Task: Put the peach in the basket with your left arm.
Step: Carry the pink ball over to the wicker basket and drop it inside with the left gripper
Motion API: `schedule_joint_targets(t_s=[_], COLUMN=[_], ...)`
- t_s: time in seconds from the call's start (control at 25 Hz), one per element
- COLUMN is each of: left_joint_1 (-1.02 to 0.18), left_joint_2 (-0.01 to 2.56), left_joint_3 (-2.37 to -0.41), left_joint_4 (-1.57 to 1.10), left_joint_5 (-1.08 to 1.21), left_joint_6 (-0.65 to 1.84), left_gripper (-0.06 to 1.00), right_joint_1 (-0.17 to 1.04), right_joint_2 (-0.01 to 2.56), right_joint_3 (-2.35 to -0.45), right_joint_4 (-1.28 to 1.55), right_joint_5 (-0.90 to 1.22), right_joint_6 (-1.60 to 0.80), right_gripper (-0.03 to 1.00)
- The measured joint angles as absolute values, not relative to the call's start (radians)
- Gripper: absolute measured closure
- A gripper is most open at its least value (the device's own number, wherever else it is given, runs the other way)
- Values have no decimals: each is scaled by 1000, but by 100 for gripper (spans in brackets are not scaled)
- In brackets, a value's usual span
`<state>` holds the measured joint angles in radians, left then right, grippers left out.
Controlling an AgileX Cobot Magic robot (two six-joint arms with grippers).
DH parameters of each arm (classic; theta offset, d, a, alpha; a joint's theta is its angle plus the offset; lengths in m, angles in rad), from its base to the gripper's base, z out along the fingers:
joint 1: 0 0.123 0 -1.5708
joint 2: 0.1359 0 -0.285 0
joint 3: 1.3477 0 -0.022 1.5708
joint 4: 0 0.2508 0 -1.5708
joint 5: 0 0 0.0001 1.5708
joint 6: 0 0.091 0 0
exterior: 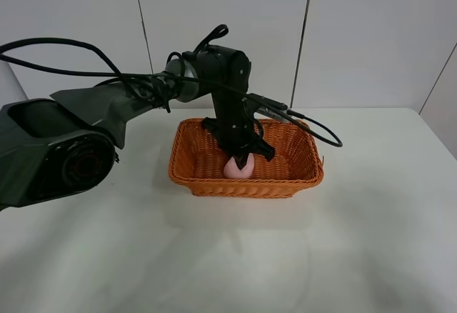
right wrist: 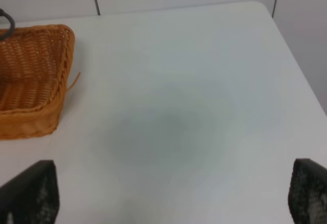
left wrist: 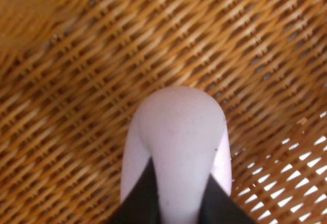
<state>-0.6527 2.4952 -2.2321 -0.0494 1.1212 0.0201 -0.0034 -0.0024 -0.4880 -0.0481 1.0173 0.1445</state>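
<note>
Left end effector (exterior: 243, 161) clamps peach (exterior: 237, 170) in basket (exterior: 246, 186); white table (exterior: 357, 249), wall (exterior: 364, 34).

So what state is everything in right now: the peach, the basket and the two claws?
peach: inside the basket, pinched between the left gripper's fingers.
basket: upright on the table, peach inside.
left gripper: closed on the peach, lowered into the basket.
right gripper: open, holding nothing, off to the side of the basket.

Bright, even light falls from above, and soft shadows lie on the table (exterior: 235, 256) — close up, the basket (left wrist: 46, 9) blurs at one corner.
</note>
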Motion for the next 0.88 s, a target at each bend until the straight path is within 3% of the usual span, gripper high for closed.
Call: schedule_joint_targets(t_s=[0.2,0.28,0.48,0.88], left_joint_1=[-653,-649,-625,-500], left_joint_2=[2495,2495,2459,2299], left_joint_3=[-2232,-2237,-2237,-2244], left_joint_4=[-49,-48,-50,-50], left_joint_5=[1122,1139,1168,1170], left_joint_6=[20,19,20,24], left_gripper=[26,16,11,10], right_joint_1=[-3,-3,-3,-3], right_joint_2=[-2,-2,-2,-2], right_joint_3=[-488,-488,-488,-488], right_joint_4=[-48,-48,-48,-48], right_joint_5=[1017,1017,1017,1017], right_joint_6=[144,144,144,144], right_gripper=[27,27,27,27])
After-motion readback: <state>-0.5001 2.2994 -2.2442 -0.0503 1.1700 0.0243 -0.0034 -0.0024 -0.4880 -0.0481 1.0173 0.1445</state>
